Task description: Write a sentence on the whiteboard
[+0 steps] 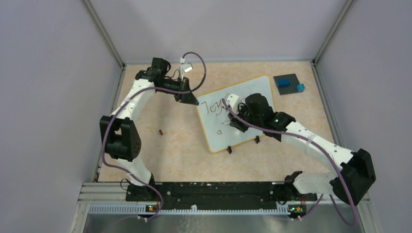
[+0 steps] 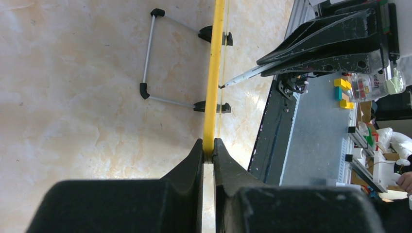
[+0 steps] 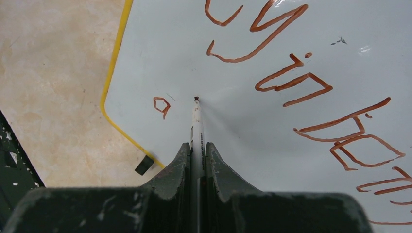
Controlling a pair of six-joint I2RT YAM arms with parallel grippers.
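**While one pincer grips the board's edge, the other holds a pen to it**

Where the arms are bolted at the near edge, the tabletop starts, and a small dark piece lies alone on it left of centre. Past that, the whiteboard sits mid-table, turned at an angle, with its two black clip feet on its near edge. The right pincer is over the board's near half, its fingers clamped narrow around a thin white pen. The pen's tip is at the white surface just beside a small lone "a". The sentence runs in reddish-brown strokes. "Joy in" and the start of a third word make up the upper line, and the "a" begins the lower one. Farther on, at the board's far left corner, the left pincer is pinched closed on the yellow rim. Beyond the board, at the far right, a dark blue studded plate carries blue bricks.
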